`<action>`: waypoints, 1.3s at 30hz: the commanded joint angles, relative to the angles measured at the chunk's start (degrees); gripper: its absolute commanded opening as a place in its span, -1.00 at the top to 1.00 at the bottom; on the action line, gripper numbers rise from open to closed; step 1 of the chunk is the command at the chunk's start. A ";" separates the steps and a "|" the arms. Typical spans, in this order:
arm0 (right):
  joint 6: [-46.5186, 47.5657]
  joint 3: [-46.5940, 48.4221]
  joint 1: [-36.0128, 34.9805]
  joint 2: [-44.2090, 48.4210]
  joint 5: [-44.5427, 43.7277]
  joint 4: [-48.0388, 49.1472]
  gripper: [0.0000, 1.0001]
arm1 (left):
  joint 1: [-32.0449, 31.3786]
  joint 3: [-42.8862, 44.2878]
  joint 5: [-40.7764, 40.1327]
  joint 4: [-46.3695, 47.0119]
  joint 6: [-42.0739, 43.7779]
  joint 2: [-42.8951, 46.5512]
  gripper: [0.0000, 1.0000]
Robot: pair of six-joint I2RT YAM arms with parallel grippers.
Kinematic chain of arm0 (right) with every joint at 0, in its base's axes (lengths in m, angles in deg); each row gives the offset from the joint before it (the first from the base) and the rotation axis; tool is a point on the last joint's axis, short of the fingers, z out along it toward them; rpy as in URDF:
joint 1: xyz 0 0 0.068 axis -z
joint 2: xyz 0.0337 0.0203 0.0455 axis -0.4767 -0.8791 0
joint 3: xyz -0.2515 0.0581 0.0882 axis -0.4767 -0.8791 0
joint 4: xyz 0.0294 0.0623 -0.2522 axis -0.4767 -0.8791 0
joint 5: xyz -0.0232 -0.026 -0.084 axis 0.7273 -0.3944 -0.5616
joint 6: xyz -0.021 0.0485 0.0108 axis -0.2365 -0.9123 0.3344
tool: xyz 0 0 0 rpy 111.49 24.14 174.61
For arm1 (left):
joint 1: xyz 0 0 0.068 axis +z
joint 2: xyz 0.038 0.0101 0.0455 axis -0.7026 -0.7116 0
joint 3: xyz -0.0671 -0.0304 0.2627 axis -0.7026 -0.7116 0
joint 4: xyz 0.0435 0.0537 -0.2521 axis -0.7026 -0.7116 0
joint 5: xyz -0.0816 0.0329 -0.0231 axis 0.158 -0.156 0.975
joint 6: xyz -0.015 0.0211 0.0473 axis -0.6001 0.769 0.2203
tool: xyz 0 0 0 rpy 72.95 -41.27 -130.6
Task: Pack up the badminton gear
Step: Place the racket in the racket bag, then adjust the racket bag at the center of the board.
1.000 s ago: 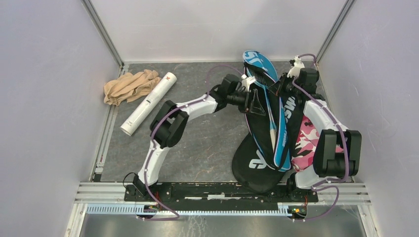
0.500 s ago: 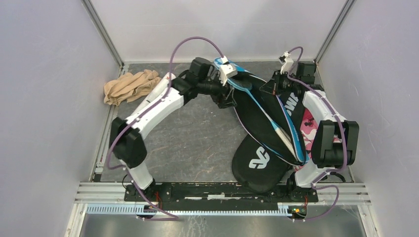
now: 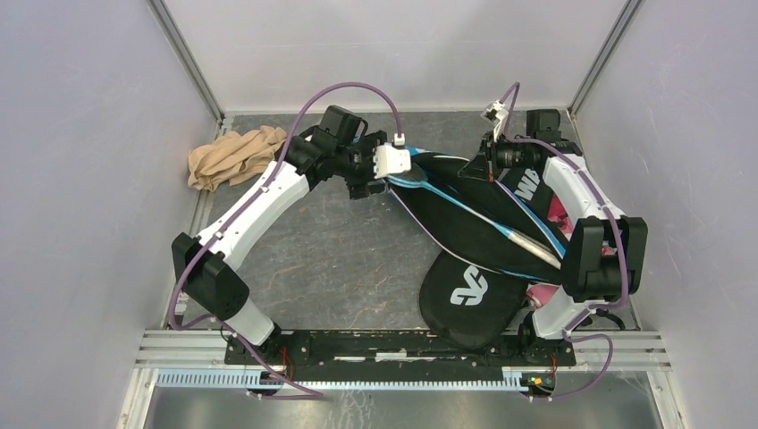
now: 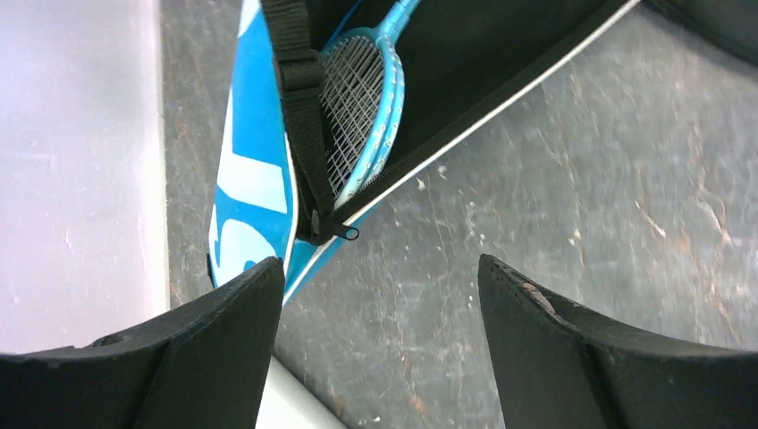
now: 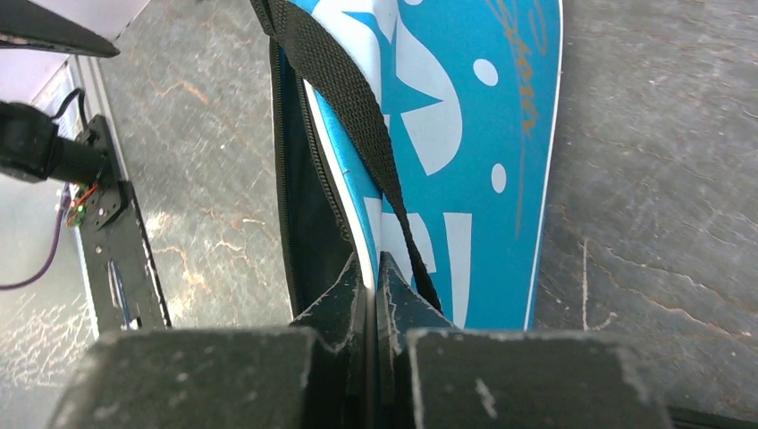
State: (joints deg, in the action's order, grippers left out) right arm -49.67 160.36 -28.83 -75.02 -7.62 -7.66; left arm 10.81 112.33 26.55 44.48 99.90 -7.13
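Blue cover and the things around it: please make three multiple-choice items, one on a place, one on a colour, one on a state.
1. In the top view, where on the table does the tan cloth bundle lie?
A. far left corner
B. near right corner
C. middle

2. What colour is the frame of the racket inside the blue cover?
A. silver
B. red
C. light blue

3. In what state is the right gripper?
A. wide open
B. shut on the edge of the blue cover
C. shut on nothing

Key:
1 A: the bundle sits where the far and left walls meet.
2 C: the left wrist view shows a light blue rim around the strings.
3 B: the right wrist view shows the jaws closed on the cover's edge.
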 commanded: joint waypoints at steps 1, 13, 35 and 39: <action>10.14 5.82 -1.52 -0.38 7.59 -7.07 1.00 | 0.03 3.74 2.51 -11.58 15.61 2.11 -0.68; 23.82 10.46 -4.16 -4.28 11.54 -23.13 1.00 | -3.46 -2.37 0.93 -0.04 9.02 1.50 -0.65; 27.54 13.59 -5.30 -6.27 8.43 -28.74 0.99 | -7.22 -10.07 -8.93 6.14 3.39 -0.40 0.16; 27.55 13.62 -5.83 -5.94 6.68 -28.74 0.96 | -7.22 -7.72 -7.55 1.70 0.86 -1.89 0.48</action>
State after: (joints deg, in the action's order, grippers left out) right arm -22.33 170.64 -34.03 -81.71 -2.64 -36.09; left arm 3.73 101.64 18.07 51.08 105.27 -7.40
